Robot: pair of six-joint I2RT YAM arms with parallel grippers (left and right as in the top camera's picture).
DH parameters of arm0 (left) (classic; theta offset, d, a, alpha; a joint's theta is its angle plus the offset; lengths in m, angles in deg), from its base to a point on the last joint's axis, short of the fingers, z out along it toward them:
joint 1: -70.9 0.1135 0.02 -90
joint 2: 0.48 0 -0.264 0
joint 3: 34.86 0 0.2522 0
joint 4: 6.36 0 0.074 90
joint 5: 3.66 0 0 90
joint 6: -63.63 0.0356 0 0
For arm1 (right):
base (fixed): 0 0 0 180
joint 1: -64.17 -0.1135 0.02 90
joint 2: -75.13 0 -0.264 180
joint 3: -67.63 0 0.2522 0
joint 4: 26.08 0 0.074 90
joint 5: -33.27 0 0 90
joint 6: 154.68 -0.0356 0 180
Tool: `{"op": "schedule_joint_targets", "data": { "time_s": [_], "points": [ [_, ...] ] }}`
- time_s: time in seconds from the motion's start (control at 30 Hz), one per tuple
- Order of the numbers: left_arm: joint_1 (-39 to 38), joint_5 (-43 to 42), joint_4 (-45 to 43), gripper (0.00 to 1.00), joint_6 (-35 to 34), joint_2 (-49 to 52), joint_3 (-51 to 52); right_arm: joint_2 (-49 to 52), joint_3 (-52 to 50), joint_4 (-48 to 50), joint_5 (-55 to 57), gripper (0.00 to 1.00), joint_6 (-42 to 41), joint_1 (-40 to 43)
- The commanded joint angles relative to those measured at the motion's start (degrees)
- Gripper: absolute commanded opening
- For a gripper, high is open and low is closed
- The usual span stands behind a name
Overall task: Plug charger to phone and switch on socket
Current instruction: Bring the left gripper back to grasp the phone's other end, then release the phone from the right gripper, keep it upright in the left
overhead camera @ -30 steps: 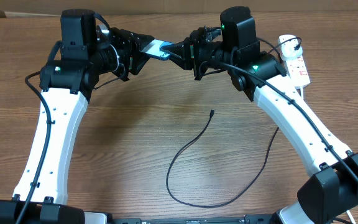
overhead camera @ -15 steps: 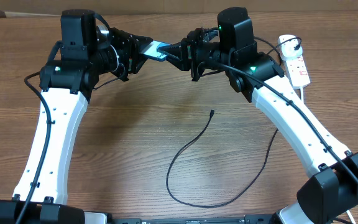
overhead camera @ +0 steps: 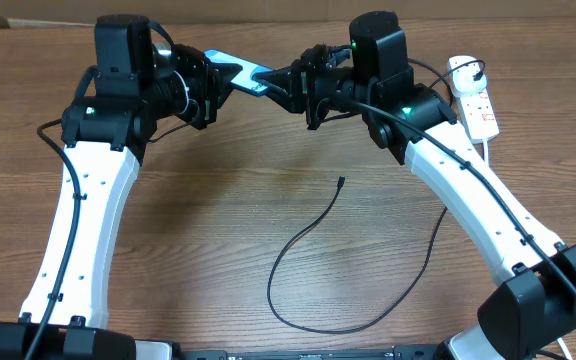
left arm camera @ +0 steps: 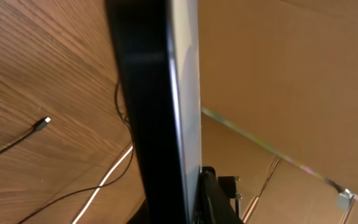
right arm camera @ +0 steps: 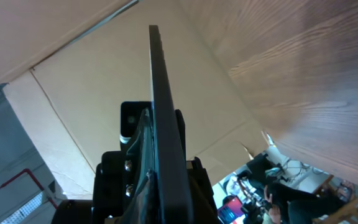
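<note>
Phone [overhead camera: 249,77] up off the table [overhead camera: 218,200] near the far edge's middle, left gripper [overhead camera: 230,78] clamped on its left end, right gripper [overhead camera: 271,82] on its right. Socket [overhead camera: 474,98] in far right corner. Charger [overhead camera: 299,238] lies mid-table, tip toward centre, looping to the near edge.

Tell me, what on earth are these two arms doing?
The left pincer and the right pincer appear to grip the phone from either end, holding it above the table. The charger lies loose on the wood, its tip free. The socket sits untouched at the right.
</note>
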Motion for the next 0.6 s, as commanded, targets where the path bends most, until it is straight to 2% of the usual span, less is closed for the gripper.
{"op": "schedule_joint_targets", "data": {
  "time_s": [0.0, 0.1, 0.2, 0.33, 0.37, 0.4, 0.47, 0.57],
  "points": [
    [-0.42, 0.81, -0.28, 0.04, 2.71, 0.33, 0.11, -0.28, 1.57, 0.26, -3.34, 0.22, 3.48, -1.57],
    [-0.42, 1.38, -0.26, 0.04, 2.78, 0.33, 0.11, -0.28, 1.57, 0.28, -3.32, 0.49, 6.58, -1.68],
    [-0.42, 2.49, -0.07, 0.04, 3.39, 0.33, 0.11, -0.28, 1.57, 0.24, -3.30, 0.65, 10.12, -1.68],
    [-0.42, 6.34, 1.20, 0.04, 6.38, 0.33, 0.11, -0.28, 1.57, -0.24, -2.91, 0.79, 16.44, -1.68],
    [-0.37, 10.21, 2.58, 0.04, 8.85, 0.33, 0.11, -0.28, 1.57, -1.86, -2.23, 0.90, 19.30, -1.68],
    [-0.39, 12.35, 3.48, 0.04, 10.19, 0.33, 0.11, -0.28, 1.57, -3.21, -1.70, 0.95, 21.03, -1.66],
    [-0.37, 18.01, 6.25, 0.04, 13.07, 0.33, 0.11, -0.28, 1.57, -7.26, 0.55, 1.00, 25.29, -1.57],
    [-0.37, 27.50, 10.91, 0.04, 17.57, 0.35, 0.11, -0.28, 1.57, -16.04, 8.07, 1.00, 34.38, -1.57]
  ]
}}
